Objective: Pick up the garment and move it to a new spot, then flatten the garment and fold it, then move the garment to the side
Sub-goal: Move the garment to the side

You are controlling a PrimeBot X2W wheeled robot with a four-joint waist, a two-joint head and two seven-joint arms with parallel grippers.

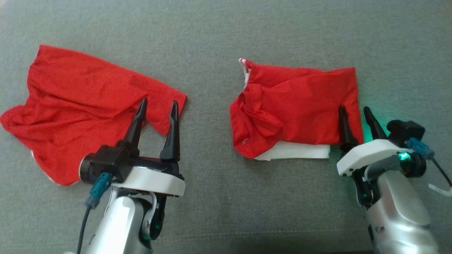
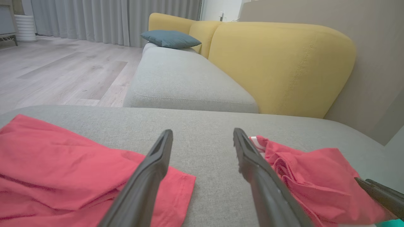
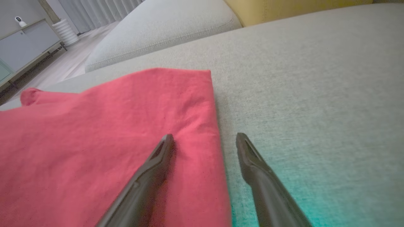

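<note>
Jaws wide over red garments (image 1: 81, 102)

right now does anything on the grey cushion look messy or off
Yes. The red fabric garment on the right is folded unevenly: its left side is bunched and a white layer sticks out below its near edge. The red fabric garment on the left lies rumpled and unfolded.

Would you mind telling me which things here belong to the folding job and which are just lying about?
Job: loose red garment; folded red garment, seemingly already done; left gripper and right gripper, both open; grey seat beneath.
Lying about: blue cushion; yellow backrest; curtains.
</note>
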